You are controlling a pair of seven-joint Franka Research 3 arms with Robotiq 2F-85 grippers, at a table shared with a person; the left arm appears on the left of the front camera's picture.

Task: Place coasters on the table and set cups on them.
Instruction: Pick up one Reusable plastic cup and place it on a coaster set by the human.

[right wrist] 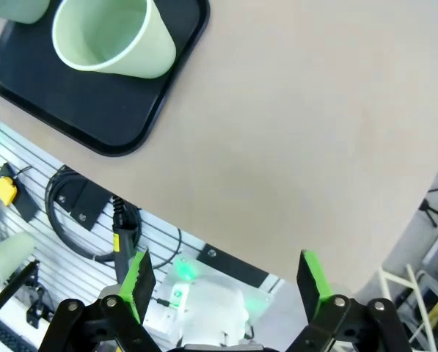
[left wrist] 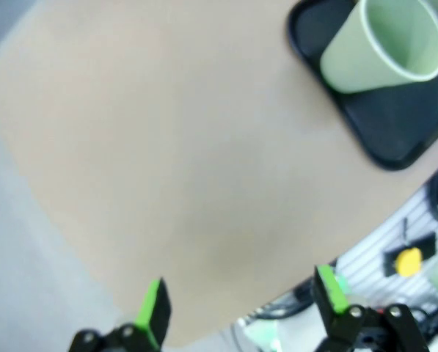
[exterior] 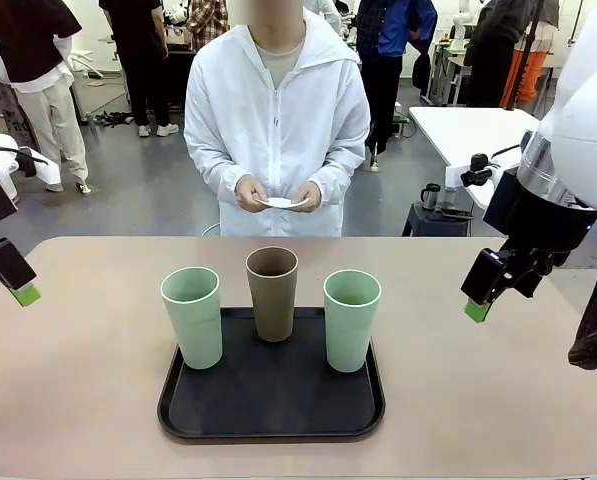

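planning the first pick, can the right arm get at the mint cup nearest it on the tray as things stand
Probably yes. The right gripper hangs open above bare table, and nothing stands between it and that mint cup; the brown cup stands beyond it.

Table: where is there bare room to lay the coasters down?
Bare tabletop lies left of the black tray, right of it out to the table's edge, and along the far edge before the person. The tray is crowded: three cups stand on it.
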